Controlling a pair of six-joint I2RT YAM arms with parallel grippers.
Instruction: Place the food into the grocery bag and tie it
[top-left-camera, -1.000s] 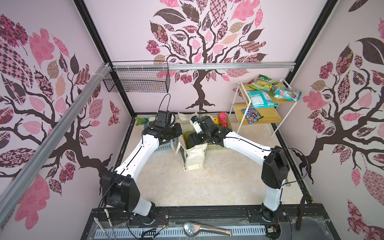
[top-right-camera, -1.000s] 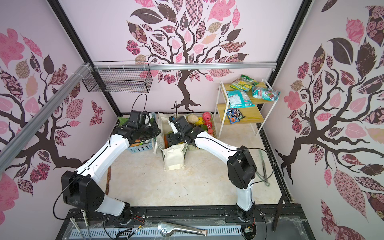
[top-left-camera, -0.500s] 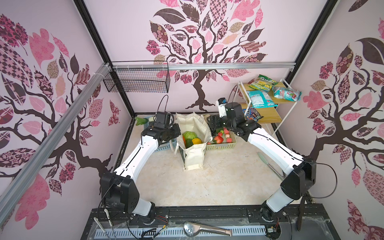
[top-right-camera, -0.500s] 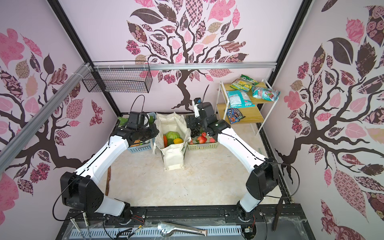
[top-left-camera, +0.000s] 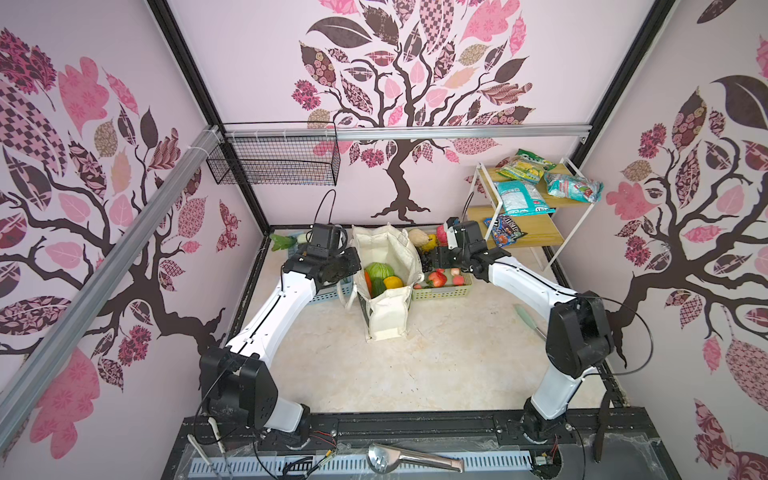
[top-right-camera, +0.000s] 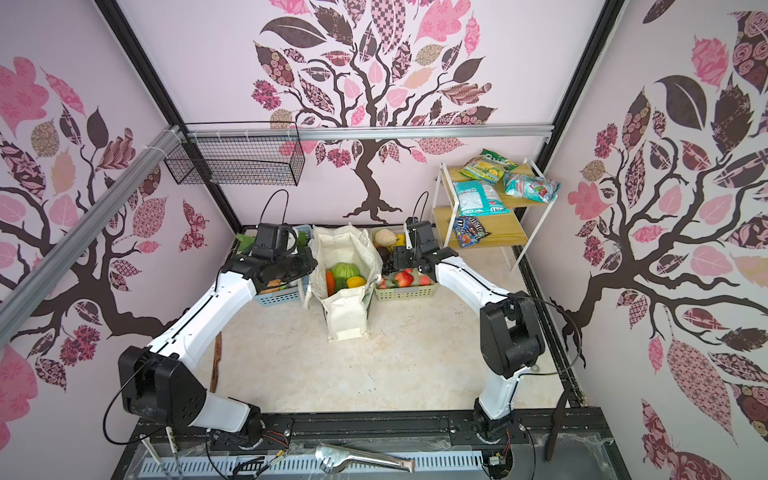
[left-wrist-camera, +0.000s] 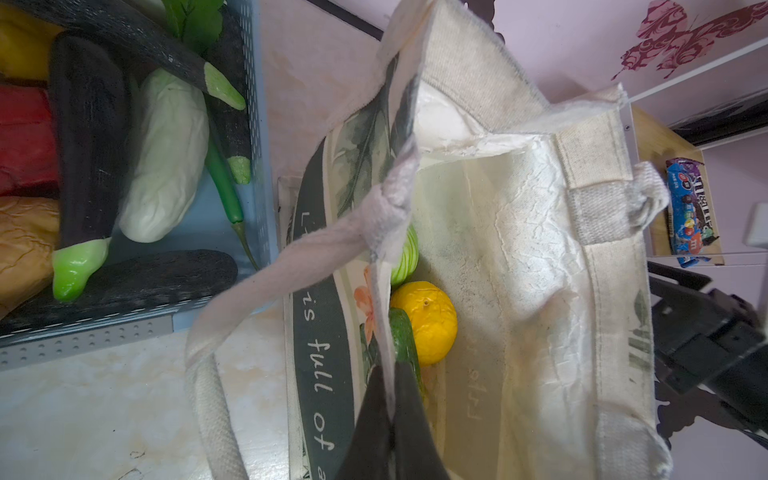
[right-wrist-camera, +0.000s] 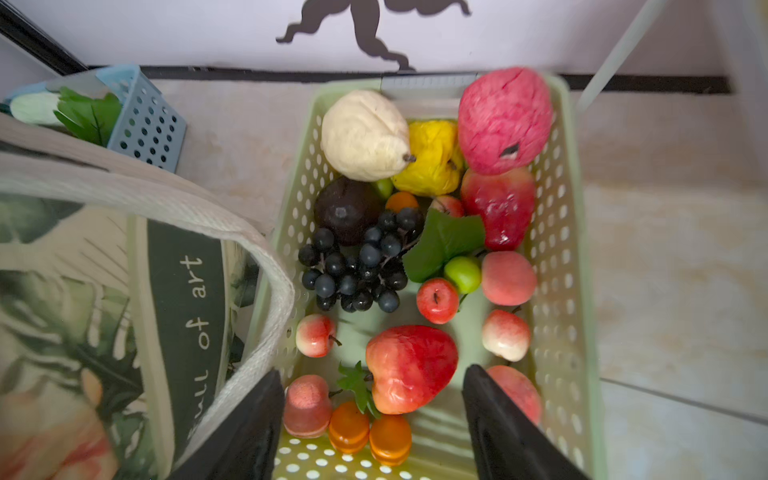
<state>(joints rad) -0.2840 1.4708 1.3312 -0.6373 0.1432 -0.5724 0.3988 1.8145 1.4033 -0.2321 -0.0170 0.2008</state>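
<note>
Loading plastic toy food (top-left-camera: 392, 282) into the boxy cream canvas grocery bag (top-left-camera: 388, 318), which stands upright on the floor with several pieces inside. Left gripper (left-wrist-camera: 390, 399) is clenched on the bag's rim, holding it agape. Right gripper (right-wrist-camera: 370, 374) is released, its jaws moving above the plastic fruit (right-wrist-camera: 409, 365) in the adjacent pale green perforated basket (right-wrist-camera: 552, 249). The next move probably calls for descending, clamping and lifting clear of the cream strap (right-wrist-camera: 249, 249).
</note>
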